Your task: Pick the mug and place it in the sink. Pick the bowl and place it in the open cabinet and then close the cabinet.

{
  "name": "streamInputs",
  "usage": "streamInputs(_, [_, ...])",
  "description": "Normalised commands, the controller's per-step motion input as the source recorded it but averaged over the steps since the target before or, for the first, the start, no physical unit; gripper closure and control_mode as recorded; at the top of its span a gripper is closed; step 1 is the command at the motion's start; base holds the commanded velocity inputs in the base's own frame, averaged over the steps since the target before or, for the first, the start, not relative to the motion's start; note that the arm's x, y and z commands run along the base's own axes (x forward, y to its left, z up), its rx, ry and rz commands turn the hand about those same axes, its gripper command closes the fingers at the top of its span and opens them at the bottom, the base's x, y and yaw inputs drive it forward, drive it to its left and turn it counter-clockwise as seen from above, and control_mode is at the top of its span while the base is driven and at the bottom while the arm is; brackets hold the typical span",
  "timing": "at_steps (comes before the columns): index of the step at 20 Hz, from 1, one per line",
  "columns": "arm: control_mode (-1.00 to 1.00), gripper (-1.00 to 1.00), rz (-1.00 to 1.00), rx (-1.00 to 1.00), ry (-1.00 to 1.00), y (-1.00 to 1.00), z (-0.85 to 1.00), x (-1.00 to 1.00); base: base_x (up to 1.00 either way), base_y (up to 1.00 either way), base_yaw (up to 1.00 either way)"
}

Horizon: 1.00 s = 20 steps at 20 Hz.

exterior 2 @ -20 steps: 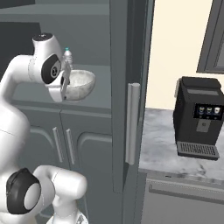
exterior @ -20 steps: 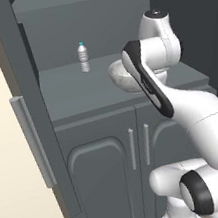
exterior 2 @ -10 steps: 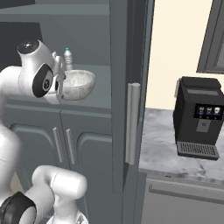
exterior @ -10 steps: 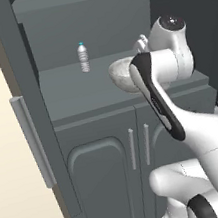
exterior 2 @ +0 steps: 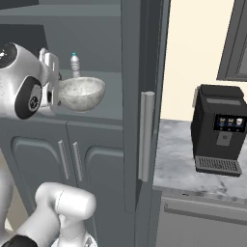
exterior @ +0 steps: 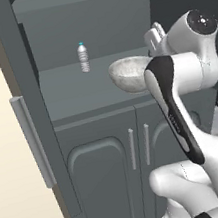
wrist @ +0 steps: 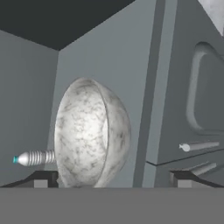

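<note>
The bowl (exterior 2: 81, 93) sits empty on the open cabinet (exterior: 78, 93) shelf beside 1 water bottle (exterior: 83, 57); the jaws stand spread.

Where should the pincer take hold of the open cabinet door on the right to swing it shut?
Grip the silver bar handle on the right door. It stands upright and proud of the panel, so open fingers fit across it from the front.

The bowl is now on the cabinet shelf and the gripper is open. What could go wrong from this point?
1. The bowl sits near the shelf's front edge; the open gripper, close beside it, might knock it off while withdrawing.
2. Both cabinet doors stand open; a closing door might hit the arm or bowl.
</note>
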Motion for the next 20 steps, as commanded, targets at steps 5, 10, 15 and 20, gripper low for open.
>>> streamInputs(5, [-1.00, -1.00, 0.04, -0.02, 0.06, -0.05, 0.27, -1.00, 0.00, 0.00, 0.00])
streamInputs(10, [-1.00, -1.00, 0.17, -0.19, 0.12, -0.03, 0.09, -0.99, 0.00, 0.00, 0.00])
streamInputs(15, [-1.00, -1.00, 0.60, -0.55, -0.01, 0.02, -0.02, -0.84, 0.00, 0.00, 0.00])
streamInputs(20, [-1.00, -1.00, 0.17, -0.10, 0.01, 0.00, -0.12, -0.32, 0.00, 0.00, 0.00])
